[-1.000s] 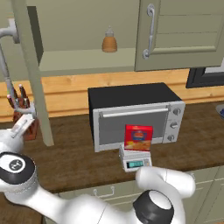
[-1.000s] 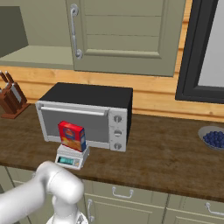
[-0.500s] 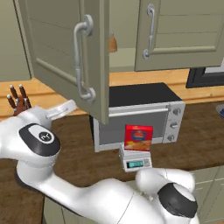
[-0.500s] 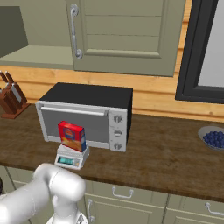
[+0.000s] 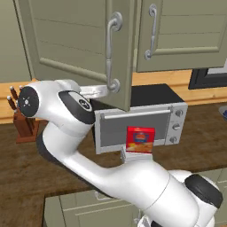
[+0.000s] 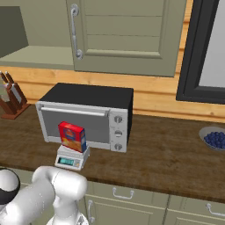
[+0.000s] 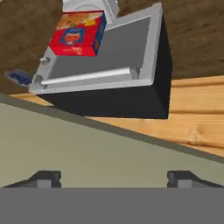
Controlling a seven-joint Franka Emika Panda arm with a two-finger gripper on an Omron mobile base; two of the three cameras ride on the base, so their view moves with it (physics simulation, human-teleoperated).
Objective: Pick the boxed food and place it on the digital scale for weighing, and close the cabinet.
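Left base view, reading from the left: a knife block [image 5: 24,119] stands at the far left of the counter [image 5: 26,177], and the white arm sweeps up across it, reaching up to the front of the cabinet [image 5: 80,44] door, which hangs partly swung out over the toaster oven [image 5: 146,126]. The door's silver bar handle [image 5: 111,53] runs down near its right edge, and the neighbouring door to the right sits flush. Below, the boxed food [image 5: 140,139] stands upright in front of the oven's glass, and the arm hides the lower front of the scale under it from this side. In the right base view, again from the left, there's the knife block on the counter, the open cabinet shelf [image 6: 35,57] above it, then the boxed food resting squarely on the digital scale [image 6: 71,158], teal display facing forward, just in front of the oven door. Far right, a bowl of blueberries [image 6: 215,138] sits well apart, under a dark window frame. In the hand view the two fingers [image 7: 43,178] stand wide apart with nothing between them, right up against the olive face of the door, and beyond its edge the red box and the oven appear rolled over.
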